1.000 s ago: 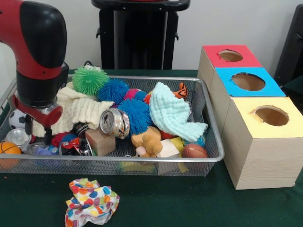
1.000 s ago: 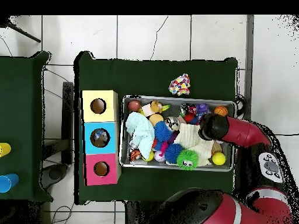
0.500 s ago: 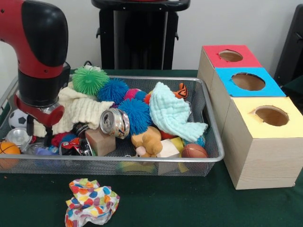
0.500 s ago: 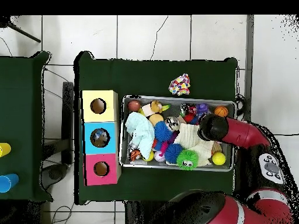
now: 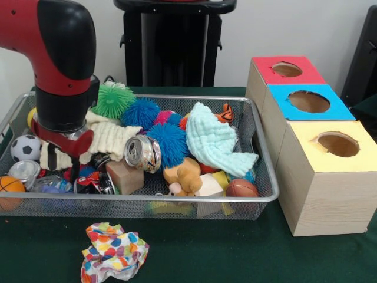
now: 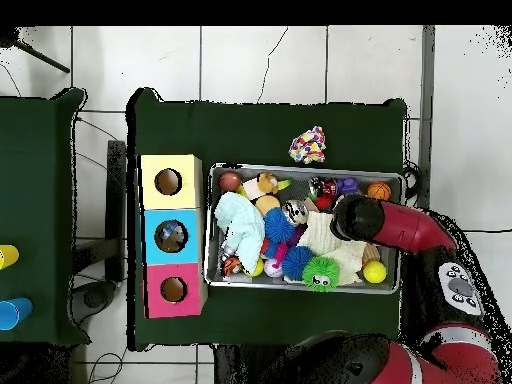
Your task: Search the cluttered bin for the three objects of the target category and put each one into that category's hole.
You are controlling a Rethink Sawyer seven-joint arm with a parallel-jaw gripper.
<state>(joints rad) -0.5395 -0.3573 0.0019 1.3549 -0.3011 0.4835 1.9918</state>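
Arm hanging over left end of bin. Fingers in view; wide open. Clear plastic piece sitting in left corner, beside soccer ball. Moving level, straight over plastic.

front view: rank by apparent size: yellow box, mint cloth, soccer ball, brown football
1. yellow box, largest by far, though it also sits nearest the camera.
2. mint cloth.
3. soccer ball and brown football: look about alike, and the football is partly hidden behind the bin rim, so unranked.
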